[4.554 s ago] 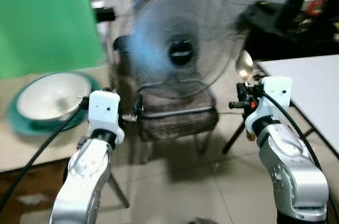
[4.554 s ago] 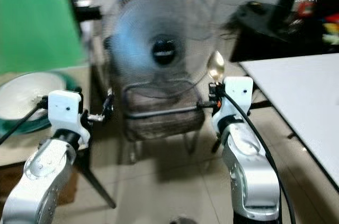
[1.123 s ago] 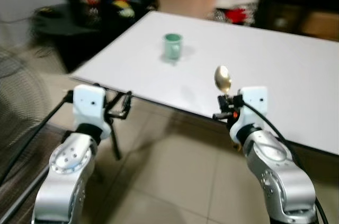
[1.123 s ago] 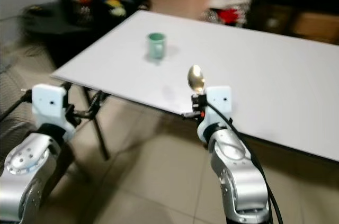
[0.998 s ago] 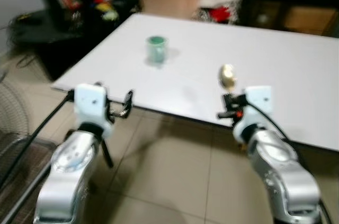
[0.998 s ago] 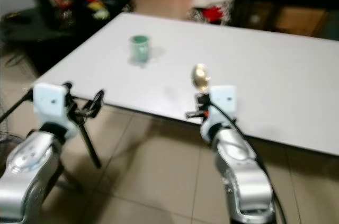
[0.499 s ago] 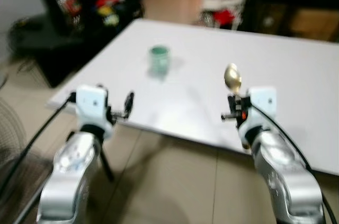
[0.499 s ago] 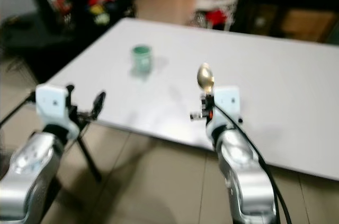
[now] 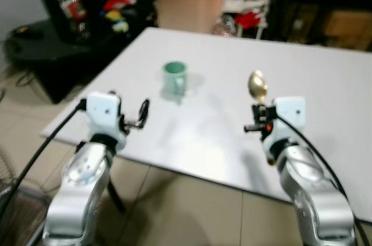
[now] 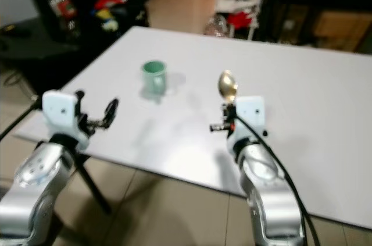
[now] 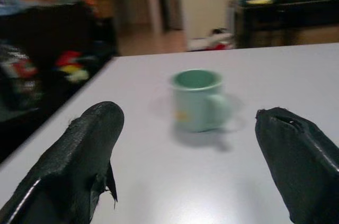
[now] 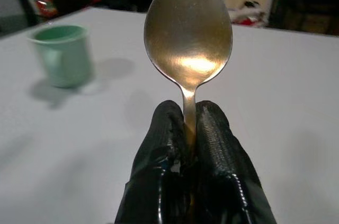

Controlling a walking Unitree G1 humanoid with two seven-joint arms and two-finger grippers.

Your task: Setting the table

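The robot stands at the near edge of a white bench. The right tool is raised over the near part of the bench, its two fingers pressed together on the handle of a metal spoon. The spoon stands upright, with the bowl at the top. The left tool is held over the near left corner of the bench, and its fingers are spread wide with nothing between them. A pale green mug stands upright on the bench, beyond the left tool and well to the left of the spoon. Its handle points toward the right side.

Compared with half a second ago, the whole view has shifted: the bench edge now lies lower in the head views and both tools are over the bench top, so the robot has come closer. A few seconds ago the view showed a fan and a chair, with a bowl on another bench at the left. The spoon was already in the right tool then, held the same way.

Behind the bench there is dark furniture with some red and yellow things on it, all blurred.
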